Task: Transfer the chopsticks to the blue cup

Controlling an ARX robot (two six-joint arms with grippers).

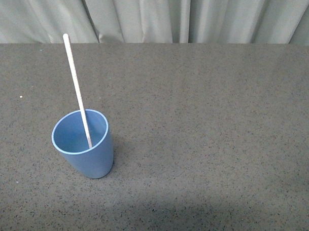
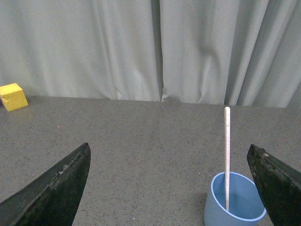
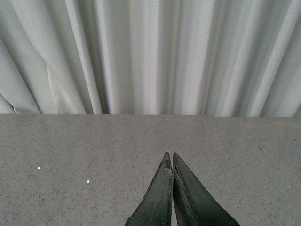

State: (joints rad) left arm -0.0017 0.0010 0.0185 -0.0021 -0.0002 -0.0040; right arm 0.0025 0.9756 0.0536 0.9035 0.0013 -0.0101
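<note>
Chopstick [image 1: 76,90] in blue cup [image 1: 92,160]

The blue cup [image 1: 84,148] looks like smooth plastic with a soft, low sheen. The chopstick [image 1: 76,88] standing in it is a matt off-white, faintly grainy along the shaft; whether that is wood or plastic cannot be told. The table [image 1: 211,144] is a dark grey, speckled, matt surface, finely rough. Beyond the left tool [image 2: 169,188] hangs pale pleated cloth, the curtain [image 2: 155,47], dull in finish. The tool's fingers [image 2: 51,193] are black, matt and slightly scuffed; the right tool [image 3: 173,193] looks dark and matt. A yellow block [image 2: 11,96], far from the left tool, seems porous.
</note>
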